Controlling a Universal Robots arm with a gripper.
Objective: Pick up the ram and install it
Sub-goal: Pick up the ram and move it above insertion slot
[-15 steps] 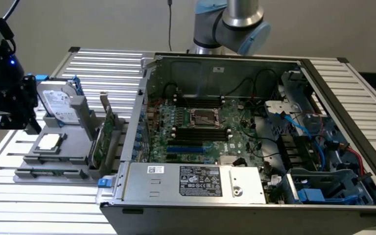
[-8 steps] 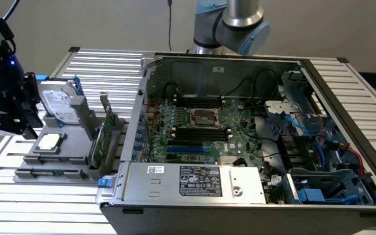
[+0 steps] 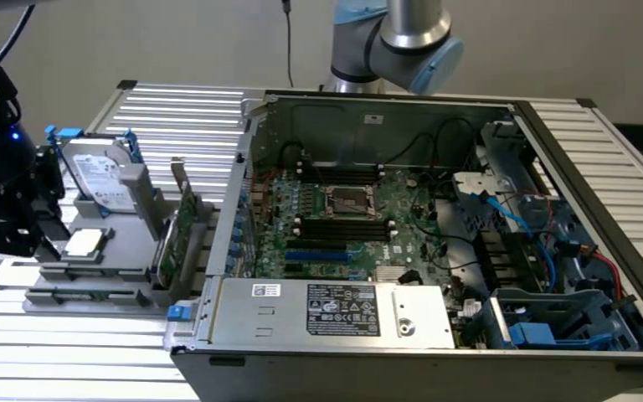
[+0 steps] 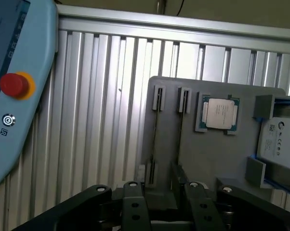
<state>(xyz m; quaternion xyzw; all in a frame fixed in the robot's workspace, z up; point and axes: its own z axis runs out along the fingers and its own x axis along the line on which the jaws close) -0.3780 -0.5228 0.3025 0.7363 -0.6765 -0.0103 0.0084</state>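
On the ribbed metal table (image 3: pixel 187 117) an open computer case (image 3: pixel 411 117) was laid on its side, and its green motherboard (image 3: pixel 411 243) was exposed. The black memory slots (image 3: pixel 344 224) beside the central socket were seen with no stick plainly seated in them. A silver power supply (image 3: pixel 321 314) was mounted along the near edge of the case. Behind the case, a joint of the robot arm (image 3: pixel 405 38) was seen.

At the exterior view's left a grey holder (image 3: pixel 120 243) was placed on the table, just beside the case. A blue-grey control pendant (image 4: pixel 19 72) with a red stop button (image 4: pixel 13 84) was seen lying on the table in the wrist view. A silver hard drive (image 3: pixel 104 176) with blue clips was propped at the far end of the holder, and a wide green card (image 3: pixel 177 234) was stood on edge on the side nearest the case.

The gripper (image 4: pixel 162 188) was held over the holder with its two fingers (image 4: pixel 131 192) partly open, and nothing was gripped between them. A square processor (image 4: pixel 219 114) was set in the holder's recess, between the hard drive and two narrow slots. The ram (image 4: pixel 155 137) was left in the holder, in the slot farthest from the hard drive, and was seen edge-on as a thin dark line.
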